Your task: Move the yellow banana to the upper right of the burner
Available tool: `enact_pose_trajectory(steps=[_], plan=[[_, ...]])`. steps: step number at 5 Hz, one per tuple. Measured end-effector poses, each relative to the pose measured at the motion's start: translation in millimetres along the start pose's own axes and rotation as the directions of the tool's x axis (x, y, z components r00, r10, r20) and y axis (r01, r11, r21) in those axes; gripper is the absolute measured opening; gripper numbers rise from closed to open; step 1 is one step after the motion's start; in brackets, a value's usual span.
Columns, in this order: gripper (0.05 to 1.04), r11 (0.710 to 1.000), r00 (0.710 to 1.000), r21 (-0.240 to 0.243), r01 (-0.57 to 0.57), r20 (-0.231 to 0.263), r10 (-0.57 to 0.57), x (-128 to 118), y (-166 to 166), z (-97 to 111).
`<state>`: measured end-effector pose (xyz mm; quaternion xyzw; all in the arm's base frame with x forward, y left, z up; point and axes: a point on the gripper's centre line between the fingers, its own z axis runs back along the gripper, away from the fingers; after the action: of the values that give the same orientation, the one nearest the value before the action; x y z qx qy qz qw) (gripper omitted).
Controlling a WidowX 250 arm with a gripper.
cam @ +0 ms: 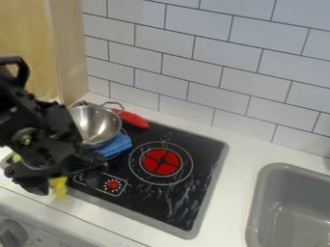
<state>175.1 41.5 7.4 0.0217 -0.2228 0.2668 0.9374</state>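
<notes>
Near-left, beside the stovetop's [184, 212] left corner, I have the black gripper [59, 176] low over the white counter [84, 208]. End effector: dark parts overlap there, so I cannot tell whether it is spread, pressed together or pinching anything. Target: yellow banana [60, 188], partly visible directly below the gripper in my view, left of the control panel [101, 183]; outline blurred, contact undetermined. I also note a small yellow-green patch [16, 158] farther left, at the arm's edge; identity undetermined.

Burner [161, 161], red-centred with pale rings, lies right of the banana and farther back. Far left of the stovetop, I log a metal pan [95, 124] with a looped handle, a blue cloth [117, 144] at its near side and a ribbed red object [132, 119] at its right. Grey sink [290, 212] at the right; white tiled wall [213, 62] behind; wooden panel [29, 36] at the far left.
</notes>
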Motion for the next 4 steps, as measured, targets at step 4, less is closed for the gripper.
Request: enact_pose_trajectory(steps=[4], plan=[[0.624, 0.999, 0.999, -0.017, -0.034, -0.017, 0.034, 3.2, 11.5, -10.4]])
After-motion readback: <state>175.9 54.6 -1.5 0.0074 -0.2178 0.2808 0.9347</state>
